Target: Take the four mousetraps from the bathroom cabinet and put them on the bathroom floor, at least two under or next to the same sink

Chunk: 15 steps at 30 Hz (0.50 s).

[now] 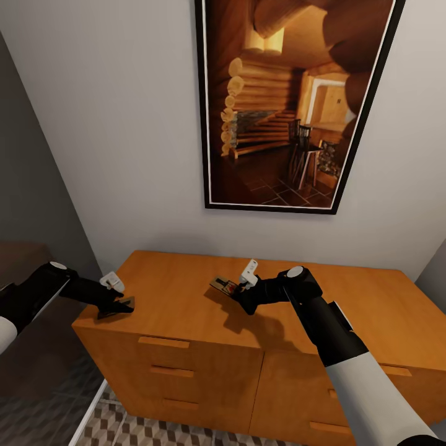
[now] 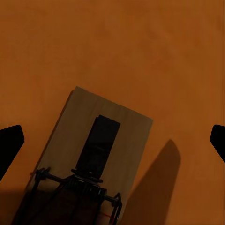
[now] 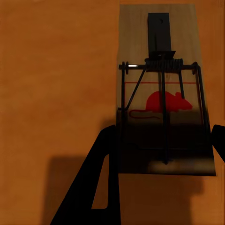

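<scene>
Lying flat on cabinet [image 1: 186,291], mousetrap [image 1: 224,287] angled diagonally.

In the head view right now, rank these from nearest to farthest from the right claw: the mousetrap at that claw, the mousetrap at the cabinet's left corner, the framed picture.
1. The mousetrap with the red mouse mark, at the right claw, mid cabinet top.
2. The second mousetrap, at the cabinet's left front corner, by the left claw.
3. The framed log-cabin picture, up on the wall behind.

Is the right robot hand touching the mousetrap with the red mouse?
Touching. In the right wrist view the right gripper has its black fingers against both side edges of the mousetrap.
</scene>
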{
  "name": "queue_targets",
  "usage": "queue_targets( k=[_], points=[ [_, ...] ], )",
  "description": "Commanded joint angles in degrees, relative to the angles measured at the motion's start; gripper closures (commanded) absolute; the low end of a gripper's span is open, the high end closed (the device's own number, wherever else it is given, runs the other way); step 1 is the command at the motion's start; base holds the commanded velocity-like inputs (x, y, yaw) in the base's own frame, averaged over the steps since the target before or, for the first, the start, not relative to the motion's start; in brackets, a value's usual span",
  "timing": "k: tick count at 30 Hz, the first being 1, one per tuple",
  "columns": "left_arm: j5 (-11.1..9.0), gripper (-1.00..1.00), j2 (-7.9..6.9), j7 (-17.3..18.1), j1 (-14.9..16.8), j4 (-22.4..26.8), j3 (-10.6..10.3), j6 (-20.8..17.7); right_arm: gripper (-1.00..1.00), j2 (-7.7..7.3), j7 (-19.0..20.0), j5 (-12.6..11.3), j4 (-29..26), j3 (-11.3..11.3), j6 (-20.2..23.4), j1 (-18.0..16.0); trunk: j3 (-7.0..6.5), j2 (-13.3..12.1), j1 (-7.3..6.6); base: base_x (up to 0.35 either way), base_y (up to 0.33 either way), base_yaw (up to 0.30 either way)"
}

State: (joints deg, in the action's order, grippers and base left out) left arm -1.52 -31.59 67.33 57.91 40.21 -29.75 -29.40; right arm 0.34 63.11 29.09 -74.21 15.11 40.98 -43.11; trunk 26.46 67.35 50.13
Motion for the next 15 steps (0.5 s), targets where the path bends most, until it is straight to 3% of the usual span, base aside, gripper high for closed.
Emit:
queue_targets(
  k=[1, 15],
  points=[
    [0.0, -1.00, -0.05, 0.0, 0.0, 0.0, -0.3, -0.6, 1.00, 0.06, 0.5, 0.3, 0.0, 0.0, 0.4, 0.0, 0.08, 0.0, 0.01, 0.000, 0.000, 0.000],
    [0.0, -1.00, -0.19, 0.0, 0.0, 0.4, -0.4, -0.7, 1.00, 0.23, 0.5, 0.4, -0.1, 0.0, 0.2, 1.5, 0.08, 0.0, 0.01, 0.000, 0.000, 0.000]
  ],
)
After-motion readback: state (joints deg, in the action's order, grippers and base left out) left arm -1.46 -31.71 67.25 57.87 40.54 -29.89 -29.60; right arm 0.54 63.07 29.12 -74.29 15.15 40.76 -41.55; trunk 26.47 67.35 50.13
